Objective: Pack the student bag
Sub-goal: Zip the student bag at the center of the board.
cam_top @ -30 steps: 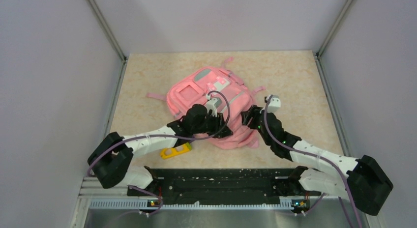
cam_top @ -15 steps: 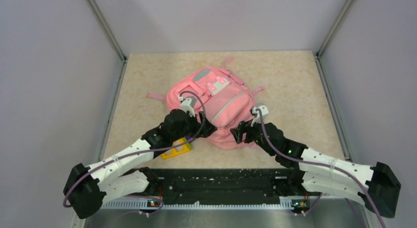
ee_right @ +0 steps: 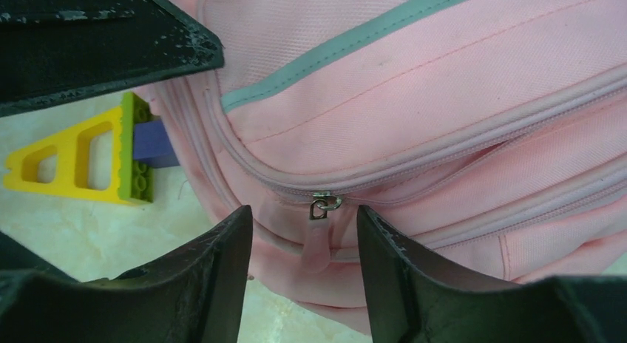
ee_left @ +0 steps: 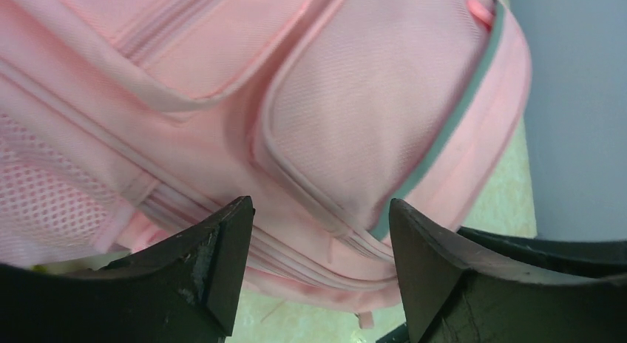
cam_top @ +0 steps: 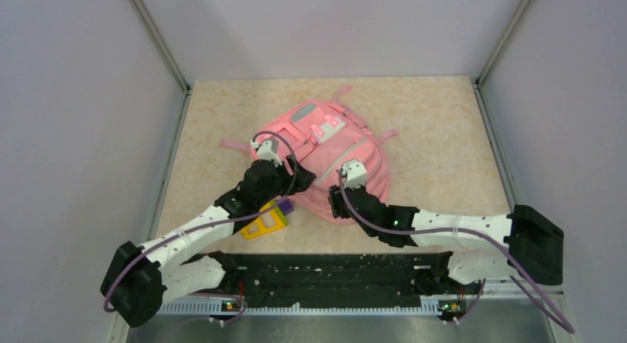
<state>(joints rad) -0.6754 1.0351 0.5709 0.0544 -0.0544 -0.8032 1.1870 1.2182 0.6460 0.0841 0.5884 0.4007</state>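
A: The right arm (cam_top: 458, 226) has swung left to the bag's (cam_top: 325, 147) near edge, mid-counter (cam_top: 444, 121).
B: Jaws?
A: The left jaws gape, empty; the right jaws flank one zipper pull (ee_right: 324, 205).
B: Hidden?
A: One yellow toy (cam_top: 265, 226), partly under the left arm (cam_top: 192, 228).

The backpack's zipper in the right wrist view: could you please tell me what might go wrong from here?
1. The zipper pull is small and lies against the fabric between the jaws of the open right gripper, so closing could pinch the backpack cloth instead.
2. The left gripper is open and holds nothing, so a tug may drag the soft backpack.
3. The yellow toy beside the backpack could get shoved.
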